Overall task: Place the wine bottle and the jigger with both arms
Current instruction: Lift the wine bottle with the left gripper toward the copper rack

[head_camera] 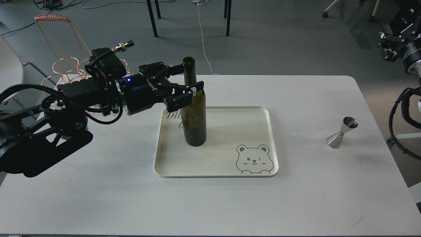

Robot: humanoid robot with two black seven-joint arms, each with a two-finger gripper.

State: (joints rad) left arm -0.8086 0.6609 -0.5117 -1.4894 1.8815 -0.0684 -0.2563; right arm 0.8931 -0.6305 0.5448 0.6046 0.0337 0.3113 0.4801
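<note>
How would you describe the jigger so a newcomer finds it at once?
Start at the white table and look right of the cream tray. The jigger stands alone there, a small steel hourglass cup, much shorter than the green bottle.

Left gripper [188, 79] jaws spread; right arm [403, 46] raised.

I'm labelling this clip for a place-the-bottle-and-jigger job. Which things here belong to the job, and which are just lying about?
Part of the job:
- wine bottle, upright on the cream tray
- jigger, standing on the table right of the tray
- left gripper, fingers either side of the bottle neck
- right arm, at the far right edge

Lying about:
- copper wire rack, far left
- floor cables
</note>
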